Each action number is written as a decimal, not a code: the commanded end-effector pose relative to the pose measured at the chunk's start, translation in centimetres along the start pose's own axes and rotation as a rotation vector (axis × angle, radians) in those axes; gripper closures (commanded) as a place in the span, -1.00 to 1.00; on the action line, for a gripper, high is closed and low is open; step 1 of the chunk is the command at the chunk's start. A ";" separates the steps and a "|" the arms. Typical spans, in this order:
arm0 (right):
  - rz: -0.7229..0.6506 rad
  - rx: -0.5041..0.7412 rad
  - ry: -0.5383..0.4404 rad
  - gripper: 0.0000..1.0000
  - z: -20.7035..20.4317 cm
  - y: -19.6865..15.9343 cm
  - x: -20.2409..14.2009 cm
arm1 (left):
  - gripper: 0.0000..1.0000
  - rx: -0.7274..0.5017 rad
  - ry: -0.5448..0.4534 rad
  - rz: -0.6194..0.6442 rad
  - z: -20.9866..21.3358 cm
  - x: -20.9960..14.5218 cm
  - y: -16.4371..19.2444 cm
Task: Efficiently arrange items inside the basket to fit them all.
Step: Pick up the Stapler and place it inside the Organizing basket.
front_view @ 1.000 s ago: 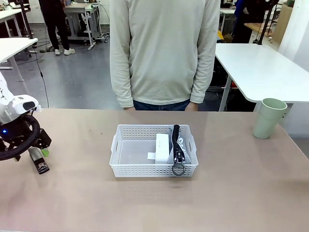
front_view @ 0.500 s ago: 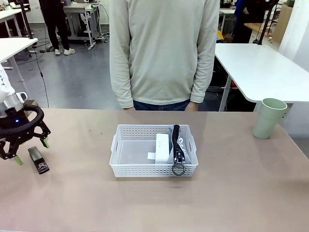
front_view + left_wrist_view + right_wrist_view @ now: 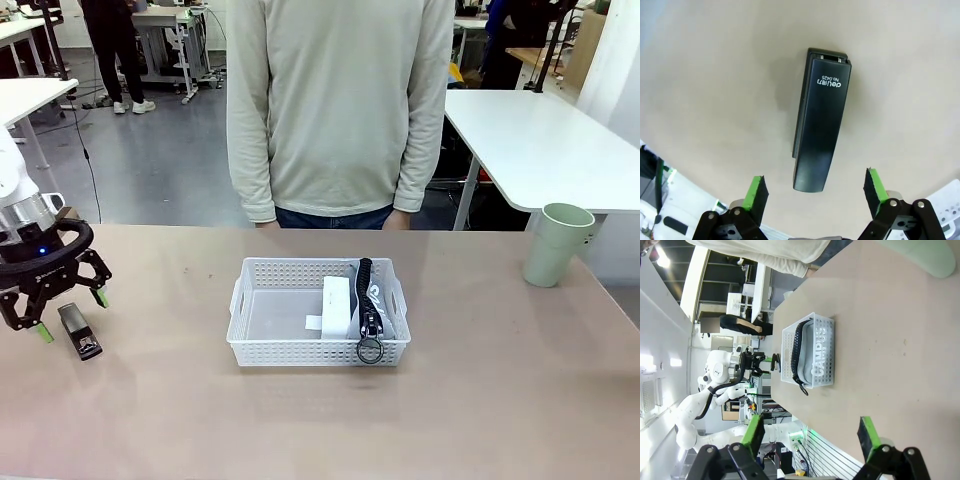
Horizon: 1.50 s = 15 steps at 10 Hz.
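Observation:
The small black stapler lies on the table at the far left. My left gripper hovers right over it, pointing down and open. In the left wrist view the stapler lies lengthwise between and beyond the green fingertips, untouched. The white basket sits mid-table. A white box and the grey pouch stand on edge in its right half. The pale green cup stands at the far right. My right gripper is open, off the table, looking at the basket, pouch and cup.
A person stands at the far side behind the basket, arms hanging down. The left half of the basket is bare. Open table lies between the stapler and the basket, and between the basket and the cup.
My left gripper has twisted about its own axis above the stapler, still pointing down, jaws still open. The stapler, basket and cup have not moved.

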State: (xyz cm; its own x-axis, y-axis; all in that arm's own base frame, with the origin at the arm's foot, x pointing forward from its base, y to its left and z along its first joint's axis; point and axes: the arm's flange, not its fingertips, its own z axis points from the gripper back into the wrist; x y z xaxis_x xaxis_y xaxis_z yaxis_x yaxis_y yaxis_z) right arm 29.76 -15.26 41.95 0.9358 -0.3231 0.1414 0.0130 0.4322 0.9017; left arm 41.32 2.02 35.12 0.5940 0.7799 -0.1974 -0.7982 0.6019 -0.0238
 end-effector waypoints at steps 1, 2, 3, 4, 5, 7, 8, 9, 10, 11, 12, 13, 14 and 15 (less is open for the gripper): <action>0.014 0.018 -0.007 -1.00 0.1 0.1 0.0 | -1.00 0.014 -0.020 -0.051 -1.6 0.5 0.1; 0.014 0.018 -0.007 -1.00 0.1 0.1 0.0 | -1.00 0.037 -0.040 -0.072 -2.2 0.6 0.1; 0.014 0.018 -0.007 -1.00 0.1 0.1 0.0 | -1.00 0.024 -0.074 -0.058 -2.7 0.8 0.1; 0.014 0.018 -0.007 -1.00 0.1 0.1 0.0 | -1.00 0.025 -0.104 -0.054 -2.9 1.0 0.2; 0.014 0.018 -0.007 -1.00 0.1 0.1 0.0 | -1.00 0.019 -0.106 -0.063 -3.0 1.1 0.3; 0.014 0.018 -0.007 -1.00 0.1 0.1 0.0 | -1.00 0.031 -0.104 -0.080 -3.8 1.2 0.1; 0.014 0.018 -0.007 -1.00 0.1 0.1 0.0 | -1.00 0.030 -0.107 -0.097 -4.2 1.2 0.0; 0.014 0.018 -0.007 -1.00 0.1 0.1 0.0 | -1.00 0.028 -0.125 -0.104 -4.4 1.1 0.0; 0.014 0.018 -0.007 -1.00 0.1 0.1 0.0 | -1.00 0.022 -0.144 -0.107 -4.4 1.0 0.0; 0.014 0.018 -0.007 -1.00 0.1 0.1 0.0 | -1.00 0.018 -0.146 -0.106 -4.4 1.0 -0.1; 0.014 0.018 -0.007 -1.00 0.1 0.1 0.0 | -1.00 0.024 -0.156 -0.106 -4.5 1.0 -0.2; 0.014 0.018 -0.007 -1.00 0.1 0.1 0.0 | -1.00 0.030 -0.171 -0.103 -4.6 0.9 -0.2; 0.014 0.018 -0.007 -1.00 0.1 0.1 0.0 | -1.00 0.039 -0.173 -0.108 -4.6 0.9 -0.3; 0.014 0.018 -0.007 -1.00 0.1 0.1 0.0 | -0.46 0.042 -0.188 -0.112 -4.7 0.9 -0.3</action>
State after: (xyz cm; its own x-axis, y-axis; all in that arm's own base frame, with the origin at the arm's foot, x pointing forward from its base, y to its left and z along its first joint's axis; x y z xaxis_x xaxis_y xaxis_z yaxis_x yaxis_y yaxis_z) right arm 29.76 -15.26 41.95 0.9357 -0.3231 0.1414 0.0130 0.4321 0.9017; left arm 41.76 1.81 30.74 0.6991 0.7134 -0.0484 -0.7145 0.6995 -0.0107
